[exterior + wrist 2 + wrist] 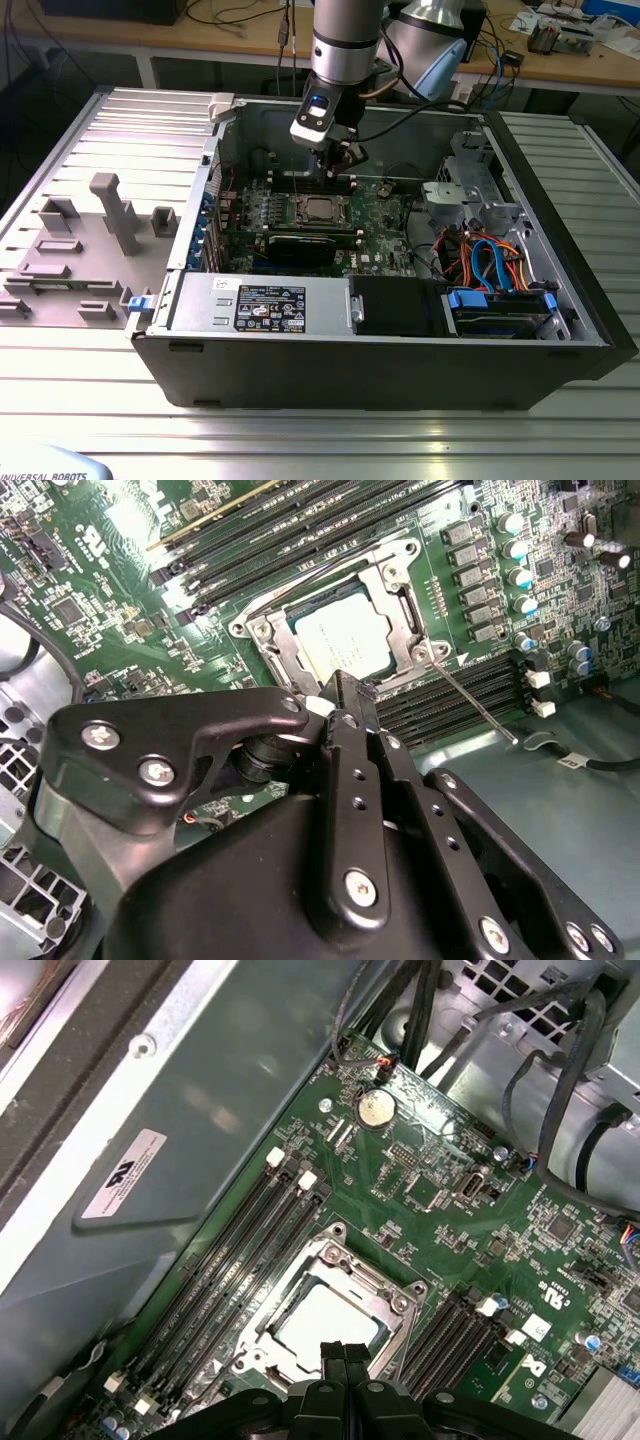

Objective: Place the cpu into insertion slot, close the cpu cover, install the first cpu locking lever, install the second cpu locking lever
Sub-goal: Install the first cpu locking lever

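The gripper (345,1352) hangs low over the green circuit board (90,550) inside the open computer case (300,372). Its two black fingers are pressed together with nothing between them, and their tips hover above the far edge of the insertion slot (256,628). That slot sits near the middle of the board, between two banks of long memory slots (300,530). The cpu (345,640) already lies flat in it, its silver-grey top showing through the window of the cpu cover (402,608). The cover appears folded down over the chip and level with the board. One thin locking lever (478,702) runs out from a corner of the slot towards the board's edge and ends in a hooked tip. It looks free rather than latched. By my judgement the chip is light, rigid and delicate on its underside, best handled by its side edges only, never pressed or slid across the contacts. The cover is thin stamped metal, stiff but easily skewed. The lever is likely springy steel wire, smooth and prone to slipping, so the hooked end seems the surest place to bear on it.
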`<state>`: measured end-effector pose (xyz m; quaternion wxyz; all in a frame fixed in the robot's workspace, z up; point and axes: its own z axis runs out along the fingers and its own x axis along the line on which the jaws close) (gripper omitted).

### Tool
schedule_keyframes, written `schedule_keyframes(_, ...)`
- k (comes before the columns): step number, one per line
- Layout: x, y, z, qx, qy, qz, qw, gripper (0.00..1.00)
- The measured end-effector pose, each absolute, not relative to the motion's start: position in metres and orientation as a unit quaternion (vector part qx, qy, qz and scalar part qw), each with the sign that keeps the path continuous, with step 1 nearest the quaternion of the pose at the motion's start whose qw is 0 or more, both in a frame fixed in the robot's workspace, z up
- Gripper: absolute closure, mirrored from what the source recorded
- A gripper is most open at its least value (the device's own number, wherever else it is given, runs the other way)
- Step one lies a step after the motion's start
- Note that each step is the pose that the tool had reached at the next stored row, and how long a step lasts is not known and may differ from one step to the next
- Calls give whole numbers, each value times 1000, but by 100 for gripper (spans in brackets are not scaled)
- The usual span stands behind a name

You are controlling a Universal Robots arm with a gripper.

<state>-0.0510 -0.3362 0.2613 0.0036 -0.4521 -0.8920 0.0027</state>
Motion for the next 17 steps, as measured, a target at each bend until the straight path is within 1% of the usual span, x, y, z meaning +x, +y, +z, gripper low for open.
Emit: schedule_keyframes(17, -51, -336, 262, -395, -918, 2, 2, 89)
